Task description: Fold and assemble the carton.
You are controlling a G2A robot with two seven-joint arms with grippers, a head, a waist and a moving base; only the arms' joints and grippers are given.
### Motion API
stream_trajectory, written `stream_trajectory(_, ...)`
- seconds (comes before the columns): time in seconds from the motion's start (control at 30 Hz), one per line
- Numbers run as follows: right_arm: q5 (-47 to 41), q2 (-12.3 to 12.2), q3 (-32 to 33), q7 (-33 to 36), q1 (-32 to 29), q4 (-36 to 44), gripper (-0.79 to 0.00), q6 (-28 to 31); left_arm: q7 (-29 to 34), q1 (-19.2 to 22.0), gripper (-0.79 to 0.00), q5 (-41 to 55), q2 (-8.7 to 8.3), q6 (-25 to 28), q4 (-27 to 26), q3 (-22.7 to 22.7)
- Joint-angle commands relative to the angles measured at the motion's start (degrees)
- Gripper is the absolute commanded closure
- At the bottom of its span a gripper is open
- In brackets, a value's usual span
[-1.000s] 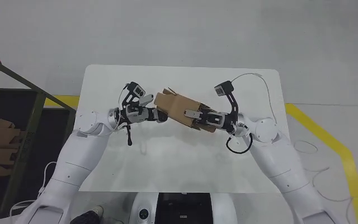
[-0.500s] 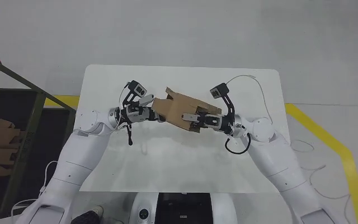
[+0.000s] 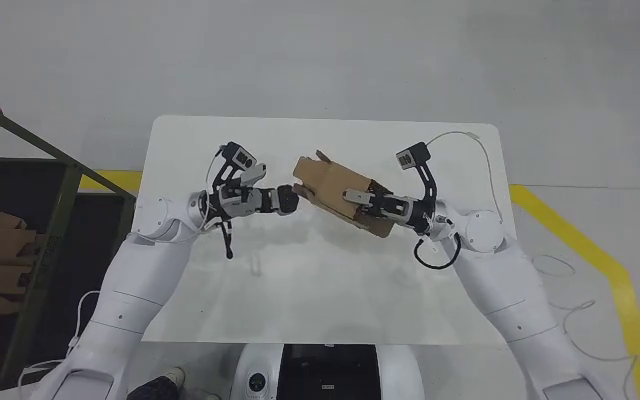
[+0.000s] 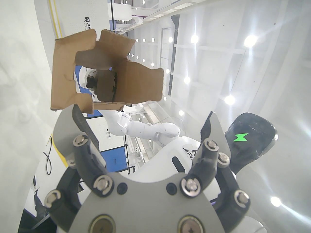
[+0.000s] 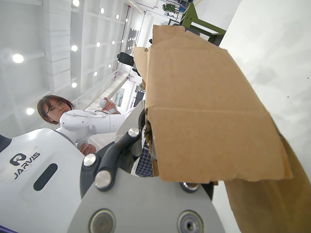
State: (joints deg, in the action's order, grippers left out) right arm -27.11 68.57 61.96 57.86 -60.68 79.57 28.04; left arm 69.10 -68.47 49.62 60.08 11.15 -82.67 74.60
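Now held aloft over the middle of the table (image 3: 200,290): a partly formed carton (image 3: 330,185), clamped at its right end by the right tool (image 3: 356,197), which is closed on a side wall. Lying lengthwise between the two arms, slightly slanted across the table, with loose, ragged flaps (image 4: 104,49) splayed at the open left end. Over at the left tool (image 3: 288,199): spread wide, gripping nothing, parked just beside that open end, apart from it and aimed straight into it. Judged the nearer of the two to the unfolded flaps, so probably the one to tuck or press them. Likely calls for a short advance along the carton's long axis, toward the right tool, catching a flap rather than shoving the whole carton sideways against the single grip. Some risk of twisting in that one-ended hold.
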Motion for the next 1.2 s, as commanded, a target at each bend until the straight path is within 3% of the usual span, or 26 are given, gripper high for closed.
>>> stream_trajectory(0.0, 0.01, -0.1, 0.24, 0.43, -0.15, 0.11, 0.0, -0.46, 0.02, -0.16, -0.785, -0.2, -0.08, -0.26, -0.2, 0.54)
stream_trajectory(0.4, -0.98, -0.07, -1.05, 4.24, 0.37, 0.43, 0.0, -2.72, 0.49, -1.29, -0.785, -0.5, -0.51, 2.23, -3.12, 4.89)
stream_trajectory(0.6, -0.36, 0.37, -2.87, 2.92, 0.49, 1.29, 0.0, -3.1, -0.64, -0.55, -0.785, -1.28, -0.24, 0.86, -5.08, 3.52)
stream_trajectory(0.9, -0.06, 0.62, -3.64, 2.35, 0.87, 1.61, 0.0, -3.29, 1.2, 2.32, -0.785, -4.01, -0.14, 0.43, -2.7, 2.62)
stream_trajectory(1.17, 0.29, 0.34, -2.23, 1.79, 0.44, 1.45, 0.0, -2.81, 2.72, 1.89, -0.785, -4.87, -0.15, -0.12, -2.84, 2.13)
